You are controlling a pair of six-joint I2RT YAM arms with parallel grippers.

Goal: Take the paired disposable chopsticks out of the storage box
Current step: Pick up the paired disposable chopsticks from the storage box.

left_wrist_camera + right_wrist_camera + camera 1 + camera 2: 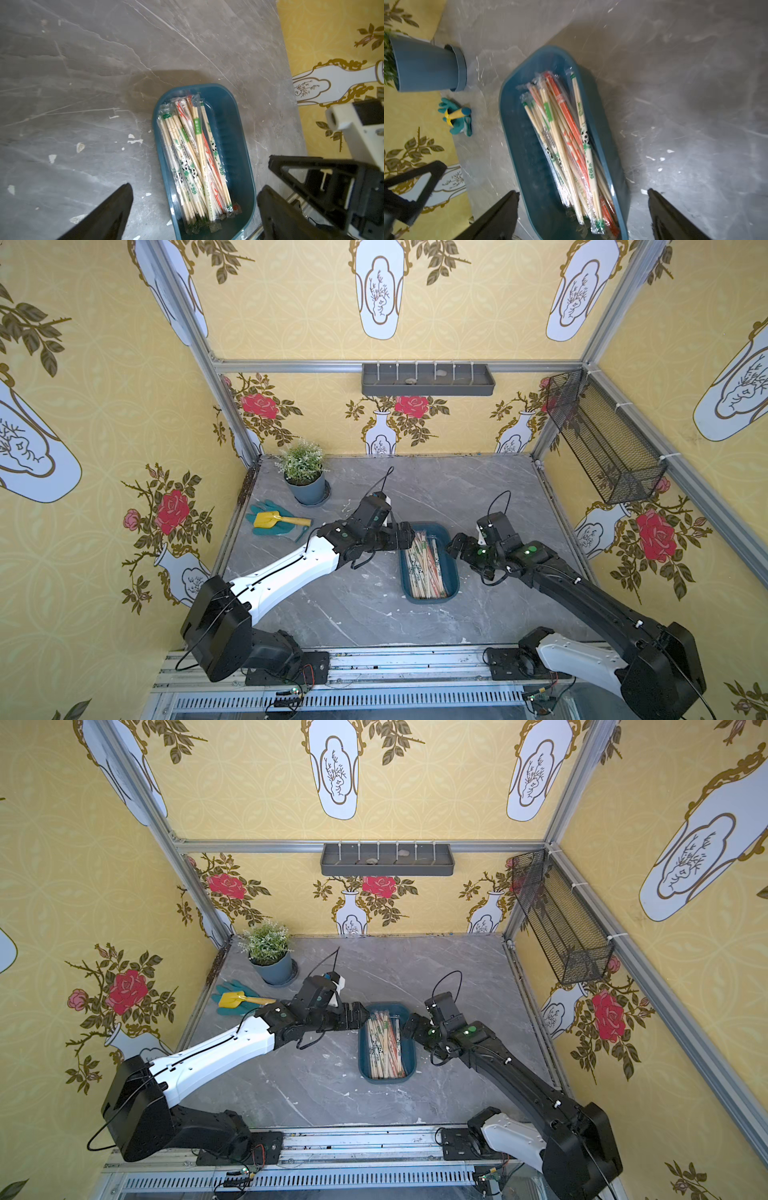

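- The chopsticks [195, 162] lay heaped in the box [234, 128], pale sticks in crinkly clear sleeves. Only my wrist views resolved their panda, green and red-orange print.
- The box was smooth teal plastic, round-cornered, on the grey veined table [374, 614].
- My left gripper [196, 186] and right gripper [583, 190] hung above it, fingers wide apart, holding nothing.
- Only the top views showed the wall shelf [428, 387] and mesh basket [602, 439].

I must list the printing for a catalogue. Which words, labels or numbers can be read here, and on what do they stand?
Green characters on the sleeves of the paired disposable chopsticks: blurred, not readable.
Small black print on one sleeve: too small to read.
Storage box: no text.
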